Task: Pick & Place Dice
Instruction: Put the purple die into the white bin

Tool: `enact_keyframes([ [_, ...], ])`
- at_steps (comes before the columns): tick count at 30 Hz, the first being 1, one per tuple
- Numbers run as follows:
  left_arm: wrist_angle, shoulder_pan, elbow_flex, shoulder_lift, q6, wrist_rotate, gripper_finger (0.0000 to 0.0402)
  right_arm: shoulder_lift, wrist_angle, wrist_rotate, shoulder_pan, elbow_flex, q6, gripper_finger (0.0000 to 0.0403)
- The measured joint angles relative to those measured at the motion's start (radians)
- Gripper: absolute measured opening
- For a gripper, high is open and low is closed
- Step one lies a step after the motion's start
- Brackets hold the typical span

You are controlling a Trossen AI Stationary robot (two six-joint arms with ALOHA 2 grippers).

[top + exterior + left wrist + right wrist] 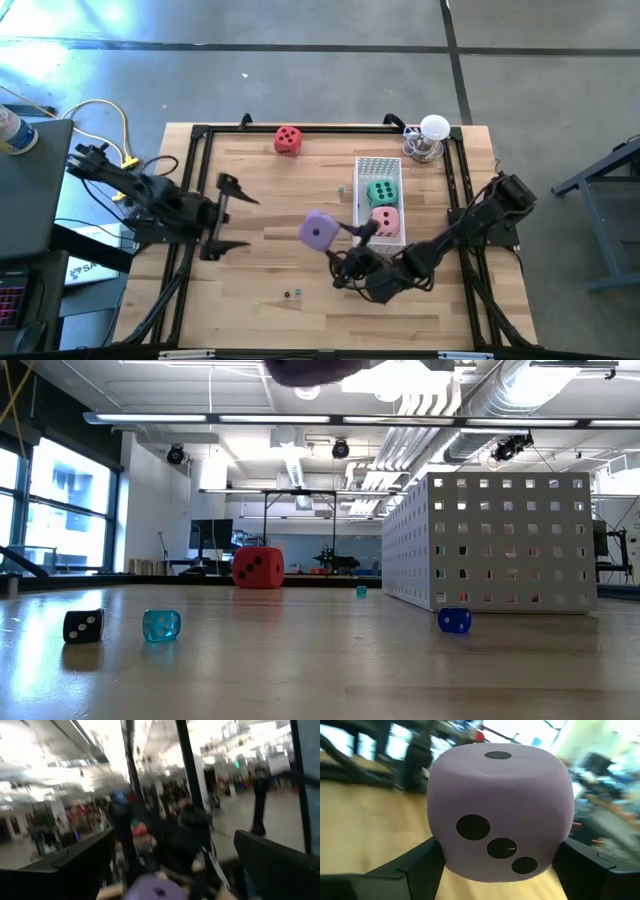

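Right gripper (335, 236): fingers (415, 862) pressed against both flanks of the purple die (499, 810), holding it. In the low view no purple die rests on the tabletop, only a dark blur at the top edge, so the die looks lifted, over mid-table, just left of the white perforated bin (379, 166). The die is a soft lilac cube with rounded corners; a diagonal row of three dark pips faces the wrist camera, one pip on top.

Left gripper (226, 212): fingers (75, 865) spread wide, nothing between them, over the left part of the table, well apart from the purple die.

Inside the bin: green die (381, 191) toward the far end, pink die (386, 220) beside it toward the near end. Red die (288, 140) sits alone near the far edge of the wooden table (250, 280), three pips on the face toward the low camera.

Small clutter on the near tabletop: black bead die (83, 625), clear cyan bead die (161, 625), blue bead die (454, 620) in front of the bin wall. A clear glass object (430, 140) stands at the far right corner. The black frame rail (190, 190) borders the work area.
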Motion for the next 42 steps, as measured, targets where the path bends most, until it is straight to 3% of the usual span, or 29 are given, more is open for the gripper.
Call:
enact_keyframes([
  [8, -0.071, 0.002, -0.002, 0.047, -0.026, -0.001, 0.0400, -0.011, -0.179, 0.396, 0.064, -0.001, 0.019, 0.0305],
  [14, -0.065, 0.002, -0.002, 0.066, -0.029, -0.001, 0.0400, -0.025, -0.251, 0.400, 0.062, 0.001, 0.110, 0.0304],
  [17, -0.070, 0.001, -0.003, 0.069, -0.029, -0.001, 0.0400, -0.029, -0.401, 0.403, 0.055, 0.001, 0.223, 0.0304],
  [21, -0.082, 0.002, -0.003, 0.070, -0.031, -0.001, 0.0400, -0.072, -0.721, 0.326, 0.045, 0.001, 0.589, 0.0304],
  [25, -0.094, 0.002, -0.003, 0.070, -0.037, -0.001, 0.0400, -0.123, -1.061, 0.163, 0.001, 0.001, 1.049, 0.0304],
  [28, -0.099, 0.002, -0.003, 0.070, -0.037, -0.002, 0.0400, -0.149, -1.213, 0.031, -0.041, 0.001, 1.256, 0.0304],
  [33, -0.098, 0.002, -0.003, 0.070, -0.037, -0.002, 0.0400, -0.148, -1.298, -0.122, -0.113, 0.001, 1.356, 0.0338],
  [38, -0.102, 0.002, -0.003, 0.070, -0.037, -0.002, 0.0400, -0.130, -1.289, -0.148, -0.169, 0.001, 1.348, 0.0386],
  [42, -0.105, 0.002, -0.003, 0.070, -0.039, -0.002, 0.0400, -0.129, -1.290, -0.159, -0.190, 0.001, 1.348, 0.0391],
])
